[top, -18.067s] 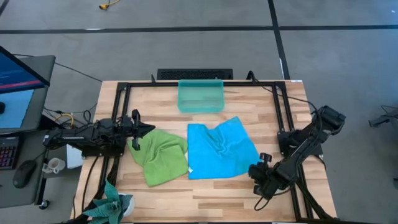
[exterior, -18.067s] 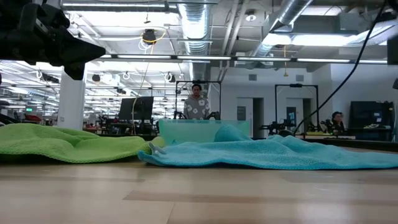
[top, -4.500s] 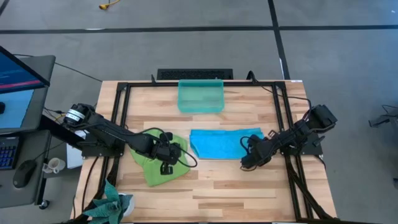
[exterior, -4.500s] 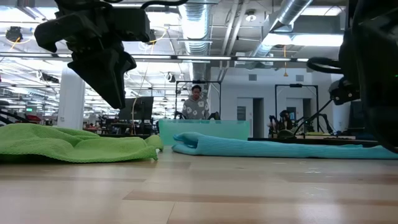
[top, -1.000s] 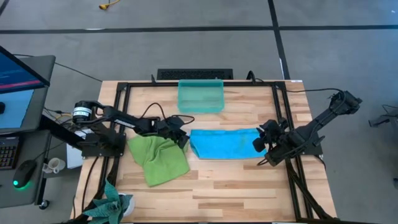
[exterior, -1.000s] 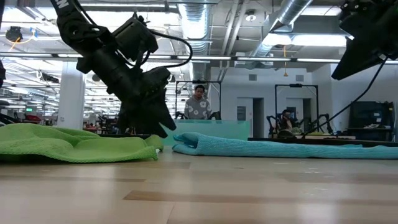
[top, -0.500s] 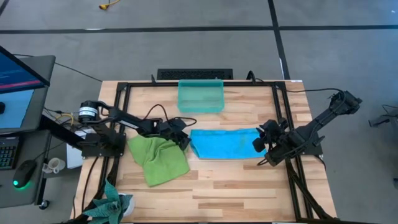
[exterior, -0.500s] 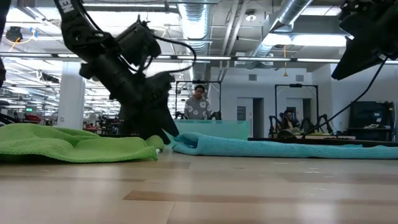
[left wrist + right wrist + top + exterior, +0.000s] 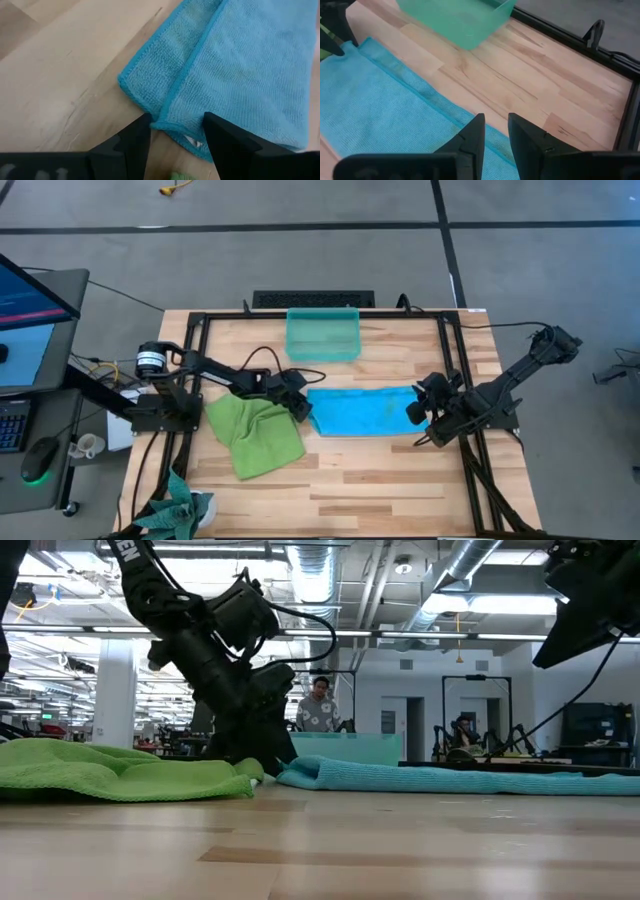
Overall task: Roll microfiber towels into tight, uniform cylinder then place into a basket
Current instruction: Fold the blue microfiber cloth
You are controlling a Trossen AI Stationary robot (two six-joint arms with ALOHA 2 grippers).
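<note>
The sky-blue towel (image 9: 365, 412) lies folded into a long strip across the table's middle. The lime-green towel (image 9: 255, 435) lies crumpled to its left. The teal basket (image 9: 322, 335) stands at the far edge. My left gripper (image 9: 303, 408) is open and low at the blue towel's left end; its fingertips (image 9: 135, 142) stand on either side of the layered corner (image 9: 167, 124). My right gripper (image 9: 415, 412) hangs high above the towel's right end, open by a narrow gap with nothing in it (image 9: 496, 131). My left gripper slants down from the table's left at the blue towel's left-end corner (image 9: 167, 124), where two layers show. Whether its fingertips touch the cloth, I cannot tell.
Black frame rails (image 9: 195, 370) run along the table's left, right and far sides. A potted plant (image 9: 180, 505) stands at the near left corner. A monitor and keyboard sit off the table's left. A person (image 9: 318, 710) stands in the room beyond.
My left gripper has gone toward the table's right edge and well down, from over the green towel's far corner to the blue towel's left end. The blue towel, spread out before, is now folded into a long strip; the green towel lies much as before.
</note>
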